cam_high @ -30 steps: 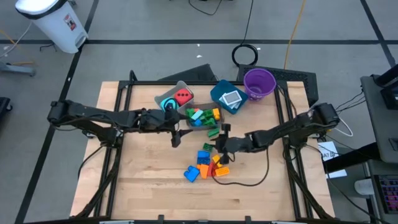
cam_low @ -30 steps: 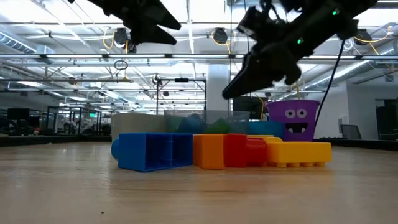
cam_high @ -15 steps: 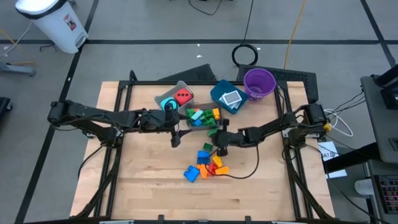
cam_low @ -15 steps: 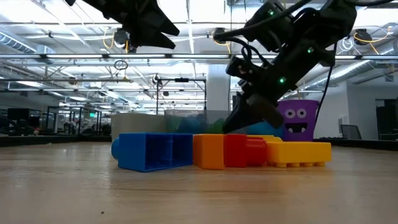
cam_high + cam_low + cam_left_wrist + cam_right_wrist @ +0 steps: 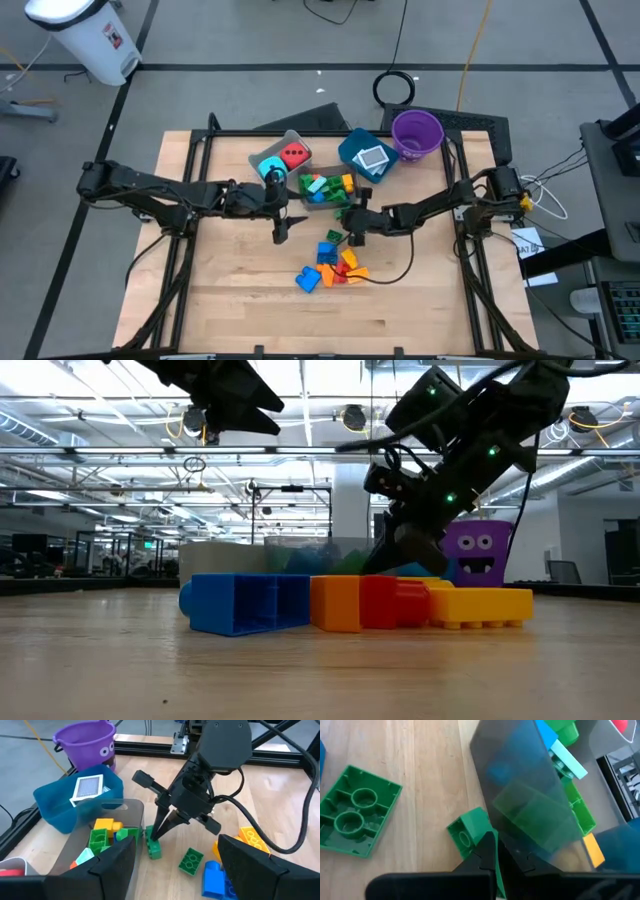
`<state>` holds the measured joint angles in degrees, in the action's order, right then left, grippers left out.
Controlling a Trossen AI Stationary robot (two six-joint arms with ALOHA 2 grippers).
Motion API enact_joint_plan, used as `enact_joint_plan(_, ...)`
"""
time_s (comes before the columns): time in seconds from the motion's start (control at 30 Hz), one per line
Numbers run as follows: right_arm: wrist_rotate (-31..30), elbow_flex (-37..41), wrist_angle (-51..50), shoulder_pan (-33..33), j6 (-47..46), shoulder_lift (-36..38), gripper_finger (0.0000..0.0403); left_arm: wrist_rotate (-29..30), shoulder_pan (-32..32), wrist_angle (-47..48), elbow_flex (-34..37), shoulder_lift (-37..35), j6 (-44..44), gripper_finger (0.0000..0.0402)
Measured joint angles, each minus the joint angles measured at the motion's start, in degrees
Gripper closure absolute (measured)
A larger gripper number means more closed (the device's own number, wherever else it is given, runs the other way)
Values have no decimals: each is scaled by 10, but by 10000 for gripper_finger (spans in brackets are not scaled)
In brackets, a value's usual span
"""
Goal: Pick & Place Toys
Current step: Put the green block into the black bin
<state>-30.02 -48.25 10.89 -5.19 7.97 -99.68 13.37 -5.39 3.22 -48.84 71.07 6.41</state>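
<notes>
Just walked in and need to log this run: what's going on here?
A two-armed robot is sorting toy bricks on a wooden table. The right gripper is down beside the clear bin of bricks, shut at a small green brick; whether it grips it is unclear. The left gripper hovers open nearby. More bricks lie loose on the table.
</notes>
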Motion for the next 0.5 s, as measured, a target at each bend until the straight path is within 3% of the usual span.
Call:
enact_joint_plan(0.23, 6, 0, -19, 0, -12, 2, 402, 0, 0, 0, 0, 0, 1, 117)
enact_joint_plan(0.5, 137, 0, -48, 0, -73, 40, 402, 0, 0, 0, 0, 0, 1, 117)
